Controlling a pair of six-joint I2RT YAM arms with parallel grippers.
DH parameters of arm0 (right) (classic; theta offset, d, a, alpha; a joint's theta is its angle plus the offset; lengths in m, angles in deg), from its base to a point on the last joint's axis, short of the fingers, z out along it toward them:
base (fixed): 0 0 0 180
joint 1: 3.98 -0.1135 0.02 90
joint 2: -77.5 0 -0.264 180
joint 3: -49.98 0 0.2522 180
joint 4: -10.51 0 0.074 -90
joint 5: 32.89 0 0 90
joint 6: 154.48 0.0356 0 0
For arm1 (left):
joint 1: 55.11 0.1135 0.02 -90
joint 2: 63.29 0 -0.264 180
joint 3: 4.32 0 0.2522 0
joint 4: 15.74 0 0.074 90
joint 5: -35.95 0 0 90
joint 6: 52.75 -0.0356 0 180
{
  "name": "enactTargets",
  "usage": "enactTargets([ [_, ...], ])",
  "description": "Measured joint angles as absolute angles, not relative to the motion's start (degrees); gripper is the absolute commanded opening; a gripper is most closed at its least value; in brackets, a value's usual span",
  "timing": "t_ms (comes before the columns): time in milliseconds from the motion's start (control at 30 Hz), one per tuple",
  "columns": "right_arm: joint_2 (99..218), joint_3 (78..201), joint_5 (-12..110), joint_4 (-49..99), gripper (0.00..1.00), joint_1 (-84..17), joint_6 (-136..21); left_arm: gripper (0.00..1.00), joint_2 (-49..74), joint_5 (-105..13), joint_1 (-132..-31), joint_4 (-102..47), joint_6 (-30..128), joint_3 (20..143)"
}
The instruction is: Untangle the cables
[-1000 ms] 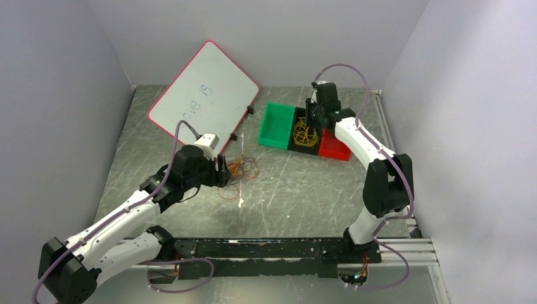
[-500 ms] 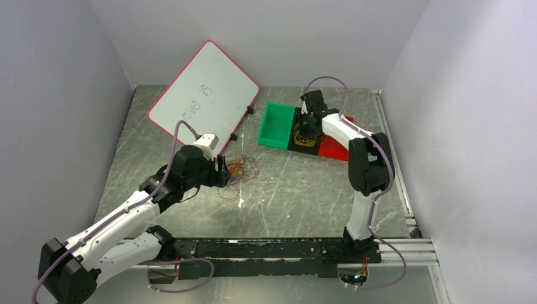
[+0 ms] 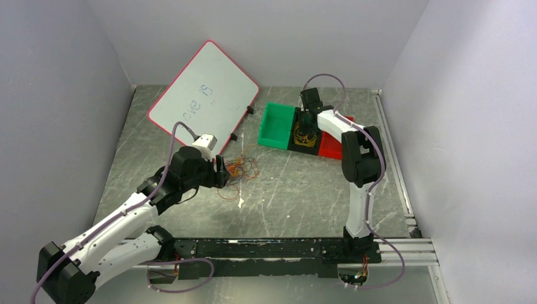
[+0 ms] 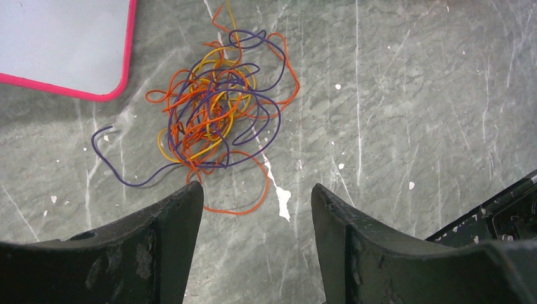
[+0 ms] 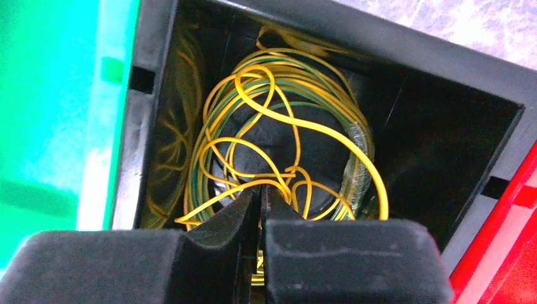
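A tangle of thin orange, yellow and purple cables (image 3: 239, 170) lies on the table; the left wrist view shows it (image 4: 215, 114) just ahead of my fingers. My left gripper (image 3: 221, 172) is open and empty (image 4: 256, 193), well above the table at the tangle's near edge, with one orange loop showing between the fingertips. My right gripper (image 3: 306, 130) is down inside the black bin (image 3: 301, 149). Its jaws are pressed together (image 5: 259, 190) with a strand of the yellow cable coil (image 5: 278, 126) pinched at the tips. The coil rests in the bin.
A green bin (image 3: 275, 126) stands left of the black bin and a red bin (image 3: 332, 147) right of it. A pink-edged whiteboard (image 3: 202, 95) lies at the back left, its corner (image 4: 57, 38) close to the tangle. White paint specks mark the table.
My right arm has reached down into the black bin and closed its gripper on the yellow cable. My left arm has barely moved.
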State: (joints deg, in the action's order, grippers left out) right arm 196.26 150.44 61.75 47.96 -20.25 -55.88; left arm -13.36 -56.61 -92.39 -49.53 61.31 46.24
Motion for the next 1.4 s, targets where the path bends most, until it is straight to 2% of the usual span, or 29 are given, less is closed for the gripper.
enactTargets([
  [233,198.09,151.34,63.35,47.89,0.08,-20.01,-55.86,0.68,-13.75,-56.88,-92.39,-49.97,61.31,46.21],
  [500,195.84,151.23,59.65,47.98,0.22,-19.99,-56.25,0.68,-13.86,-56.88,-92.39,-49.99,61.51,46.21],
  [733,186.09,149.52,57.62,48.79,0.33,-19.99,-56.38,0.72,-13.84,-56.88,-92.39,-49.88,62.18,46.02],
  [1067,171.52,138.64,55.19,48.59,0.37,-20.65,-54.59,0.77,-12.62,-56.88,-92.13,-49.34,63.67,45.87],
  [1233,164.76,133.39,54.89,47.74,0.37,-27.56,-52.93,0.76,-9.6,-56.42,-90.05,-49.1,63.67,45.89],
  [1400,163.6,129.83,52.35,43.98,0.38,-38.11,-52.25,0.75,-8.51,-56.07,-88.0,-49.08,63.63,46.0],
])
